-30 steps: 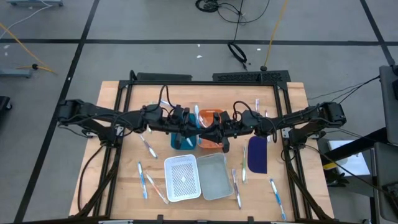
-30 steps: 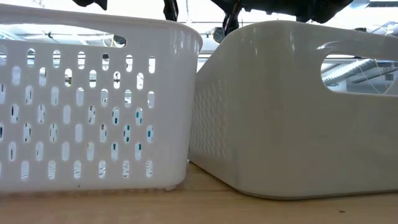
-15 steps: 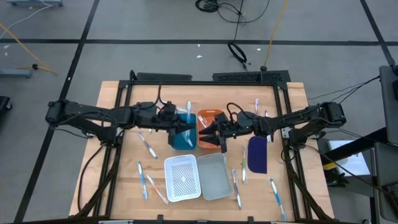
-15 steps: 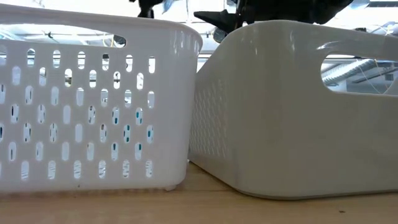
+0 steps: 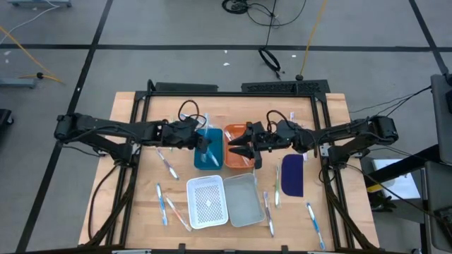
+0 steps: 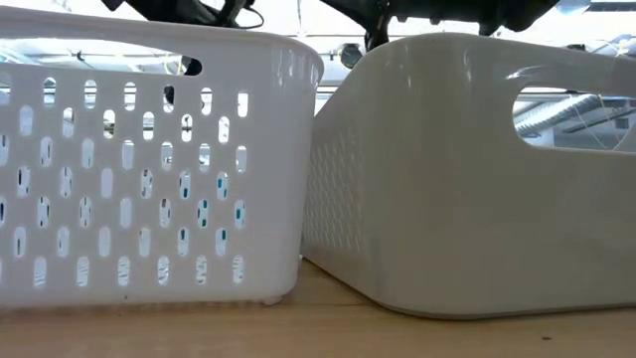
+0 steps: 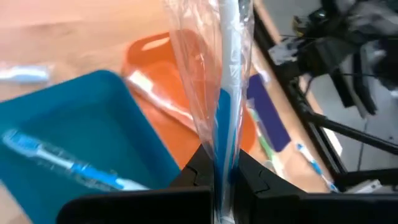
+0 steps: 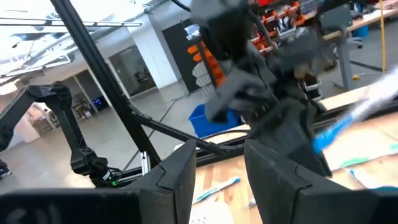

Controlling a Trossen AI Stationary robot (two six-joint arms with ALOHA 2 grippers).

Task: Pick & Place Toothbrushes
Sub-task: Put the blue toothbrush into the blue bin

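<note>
Over the blue tray [image 5: 208, 155], the left gripper [image 5: 203, 143] clamps a wrapped toothbrush [image 7: 227, 81] — long axis pointing out past its fingertips; right gripper [image 5: 239, 149] hovers open over the orange tray [image 5: 236, 134].

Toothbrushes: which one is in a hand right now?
The wrapped blue toothbrush, pinched at a slant in the left hand over the blue tray. The others lie flat on the table or in trays.
</note>
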